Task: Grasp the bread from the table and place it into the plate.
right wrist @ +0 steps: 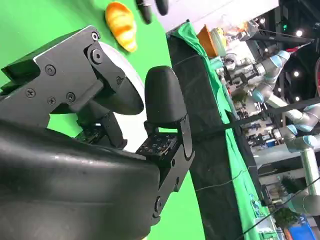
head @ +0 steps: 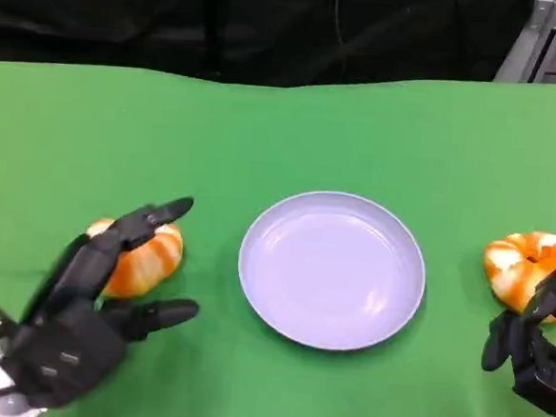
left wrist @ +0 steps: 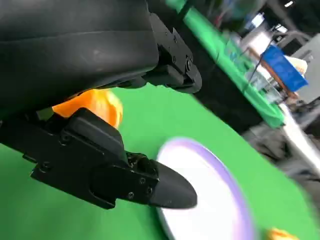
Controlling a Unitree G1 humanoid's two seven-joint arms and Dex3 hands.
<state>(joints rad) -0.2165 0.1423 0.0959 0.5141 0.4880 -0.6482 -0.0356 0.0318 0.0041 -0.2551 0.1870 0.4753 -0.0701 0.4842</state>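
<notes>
One round pale-lilac plate [head: 332,270] sits on the green table [head: 283,133], and two orange-and-white striped bread rolls flank it. The left bread roll [head: 146,259] lies beside the plate, with the black left hand [head: 90,300] over it, fingers spread wide and gripping nothing. The right bread roll [head: 529,269] lies on the plate's other side, the black right hand [head: 535,351] just beside it; its grip I cannot tell.

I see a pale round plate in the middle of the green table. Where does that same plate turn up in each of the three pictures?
Head view: the plate lies at the centre, empty, between two orange breads.
Left wrist view: the plate is low and right of centre, past the left hand's fingertip.
Right wrist view: a white sliver of it shows behind the right hand's fingers.
Shared landmark: the green table.
</notes>
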